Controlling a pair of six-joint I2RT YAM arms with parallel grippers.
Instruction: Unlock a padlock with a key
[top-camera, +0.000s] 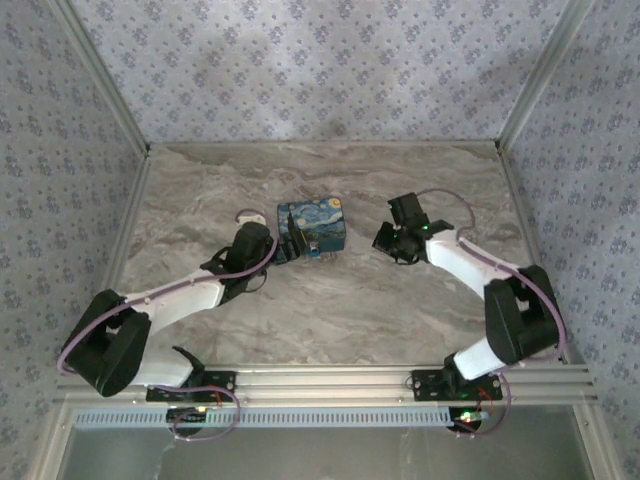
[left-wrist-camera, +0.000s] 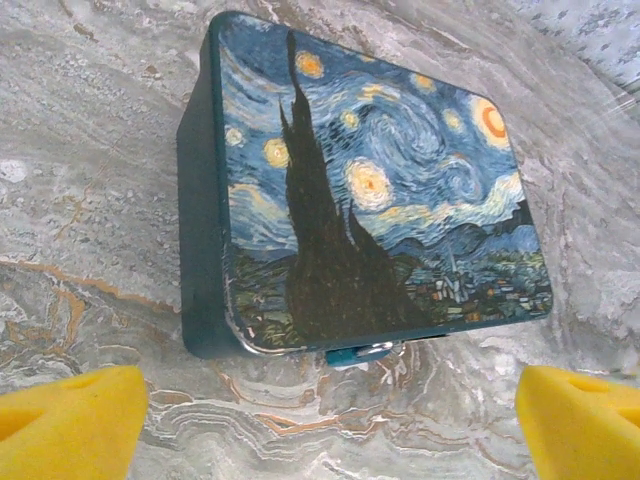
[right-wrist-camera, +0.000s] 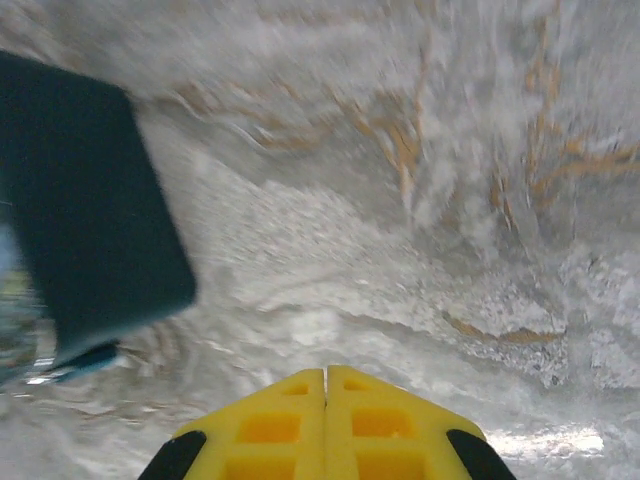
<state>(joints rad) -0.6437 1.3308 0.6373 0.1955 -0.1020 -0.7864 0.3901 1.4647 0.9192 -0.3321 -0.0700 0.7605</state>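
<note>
Marble table (top-camera: 330, 320), overhead: left gripper (top-camera: 285, 246) just beside the box (top-camera: 312, 228), right gripper (top-camera: 386, 238) apart from it. Left wrist: fingers (left-wrist-camera: 70, 420) wide apart, empty; box just ahead; padlock's place unclear. Right wrist: fingers (right-wrist-camera: 270, 430) pressed together, seemingly empty; without a key, unlocking would fail.

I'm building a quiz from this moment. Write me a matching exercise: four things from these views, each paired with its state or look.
Things:
1 left fingers
2 right fingers
3 blue box
4 table

States:
A pressed together
B grey marbled
C spread wide apart
D starry-night print on lid

Pairs: 1-C; 2-A; 3-D; 4-B
</note>
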